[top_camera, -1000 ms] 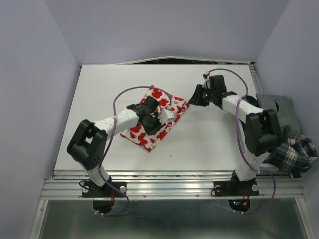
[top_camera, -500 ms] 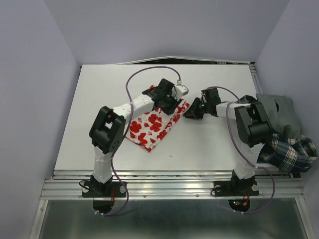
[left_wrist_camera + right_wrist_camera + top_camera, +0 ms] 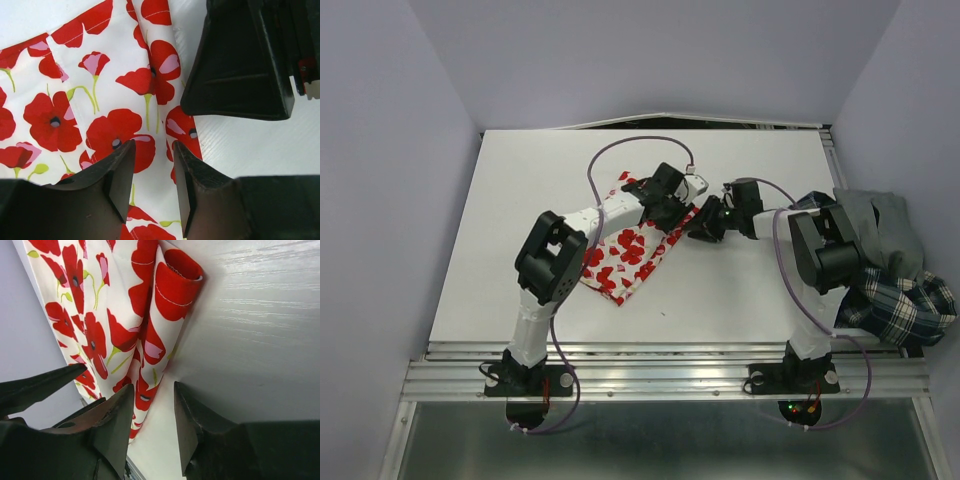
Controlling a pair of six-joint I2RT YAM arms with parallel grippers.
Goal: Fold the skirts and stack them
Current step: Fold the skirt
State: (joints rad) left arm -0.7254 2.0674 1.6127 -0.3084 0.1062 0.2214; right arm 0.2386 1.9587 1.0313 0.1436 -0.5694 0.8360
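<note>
Mid-fold on the red-print skirt (image 3: 620, 255): left gripper (image 3: 152, 150) and right gripper (image 3: 153, 390) both part-open, empty, at its far right edge. Probably next: pinching that edge, folding leftward.

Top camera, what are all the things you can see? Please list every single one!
flowery skirt: one, white with red poppies, folded mid-table
grey skirt: one, grey, bunched beyond the table's right edge
plaid skirt: one, dark blue-green-white checks, bunched just nearer than the grey skirt
table: one, white, centre
cables: two, purple, one looping along each arm
arms: two, black and white, left arm and right arm bolted at the near edge
left gripper: one, black, open over the flowery skirt
right gripper: one, black, open at its right edge
</note>
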